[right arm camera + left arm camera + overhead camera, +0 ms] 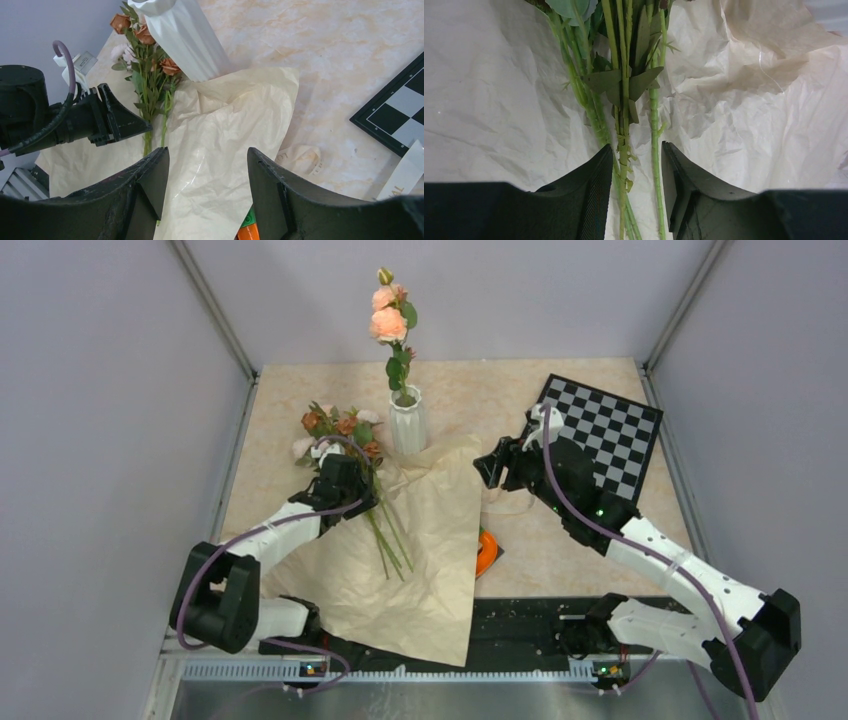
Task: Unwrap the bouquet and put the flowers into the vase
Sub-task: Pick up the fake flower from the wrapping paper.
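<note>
Top external view shows the wrapping paper (430,550) lying open and a few roses (388,315) already in the vase (407,422). The other flowers (345,430) lie under the left gripper (638,165), which is narrow astride their stems (624,125) but not yet pinching. The right gripper (207,170) is wide and empty.

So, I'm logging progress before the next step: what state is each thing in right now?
vase: upright, holding peach roses
wrapping paper: opened, spread flat
flowers: loose bunch lying on the paper
left gripper: jaws apart, straddling the stems
right gripper: jaws open, empty
ribbon: off, lying loose beside the paper
</note>
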